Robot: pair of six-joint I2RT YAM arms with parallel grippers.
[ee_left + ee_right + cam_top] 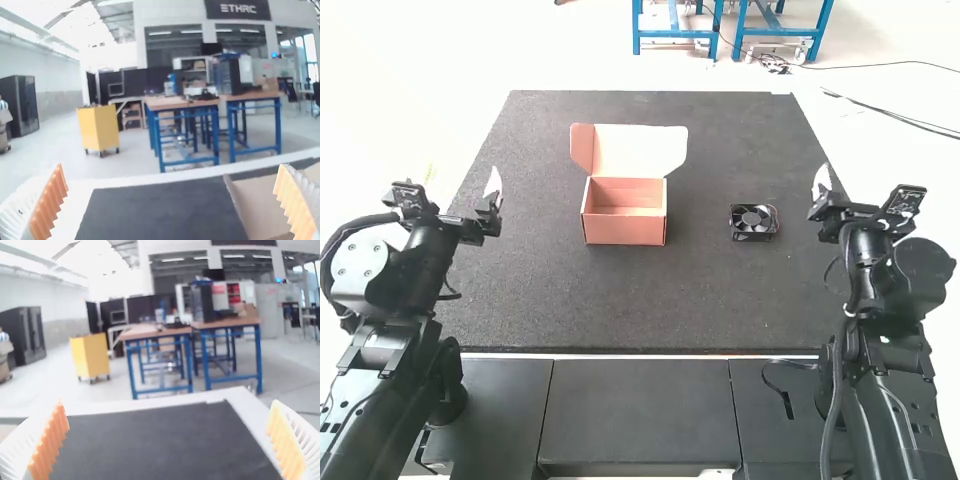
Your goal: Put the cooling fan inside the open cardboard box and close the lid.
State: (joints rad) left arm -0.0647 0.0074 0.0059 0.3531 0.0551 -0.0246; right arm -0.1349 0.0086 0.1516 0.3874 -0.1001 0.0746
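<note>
While both arms stand at the near corners, the cardboard box (624, 212) sits on the dark surface (540, 290) a little left of the middle and closer to the far edge than to the near one, with its opening facing up and its brown inner walls showing. Its lid (630, 150) is raised on the far side and leans back toward the far edge, its pale inner face turned to the high camera. The cooling fan (754, 219), black with a square frame and a round rotor, lies flat on the surface. It is well apart from the box, on the side of the right edge and about level with the box's front wall. It touches neither the box nor an arm. The left arm (390, 270) holds the left jaws over the left edge, about level with the box, with a white ribbed finger (493, 182) pointing up. The right arm (880, 270) holds the right jaws over the right edge, just beyond the fan, also with a white finger (823, 180) raised. In the left wrist view the left jaws are spread wide and grip nothing; the orange pads (47, 205) stand far apart over the surface, and a cardboard wall of the box (252, 207) shows near one of them. The right wrist view shows the right jaws just as wide apart, with bare dark surface between their pads (47, 445) and nothing held.
</note>
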